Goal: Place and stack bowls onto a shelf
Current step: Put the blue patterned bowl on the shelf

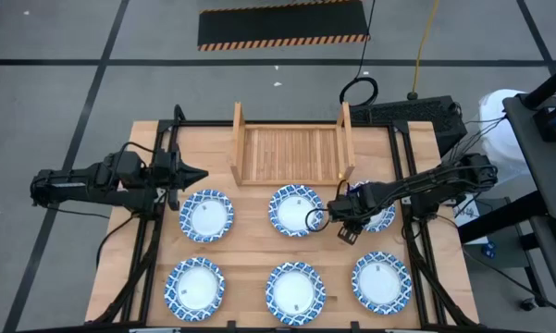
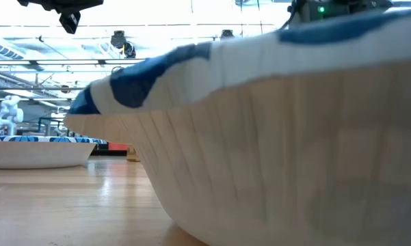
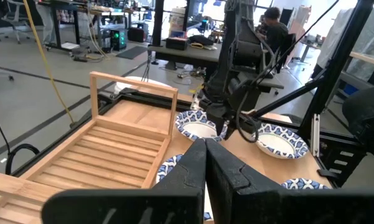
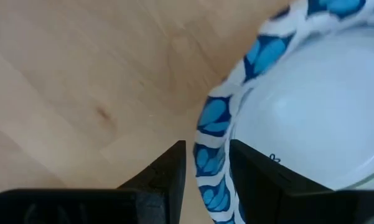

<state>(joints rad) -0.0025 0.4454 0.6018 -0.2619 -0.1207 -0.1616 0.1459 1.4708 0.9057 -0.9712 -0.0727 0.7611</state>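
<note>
Six blue-and-white rimmed bowls sit on their bases on the wooden tabletop in two rows of three: far left (image 1: 206,215), far middle (image 1: 296,210), far right (image 1: 381,218), near left (image 1: 194,284), near middle (image 1: 294,291), near right (image 1: 381,282). The light-wood slatted shelf (image 1: 291,153) stands at the table's far middle with nothing on it. My right gripper (image 1: 347,229) is at the far right bowl's left rim, part open around it. My left gripper (image 1: 196,173) hangs shut above the table, left of the shelf. The near middle bowl (image 2: 294,137) fills the low view. My right gripper (image 4: 208,155) straddles the far right bowl's patterned rim (image 4: 213,127) on the bowl's left side. One finger (image 4: 168,171) is outside the bowl over the wood and the other (image 4: 252,174) is inside over the white. The fingers come nearly straight down. Whether the bowl is lifted, I cannot tell.
Black frame rails (image 1: 409,176) run along the tabletop's left and right sides, and cables (image 1: 356,90) lie behind the shelf. A white object (image 1: 504,120) stands right of the table. A person (image 3: 274,22) sits in the room beyond. Bare wood (image 1: 250,250) lies between the bowl rows.
</note>
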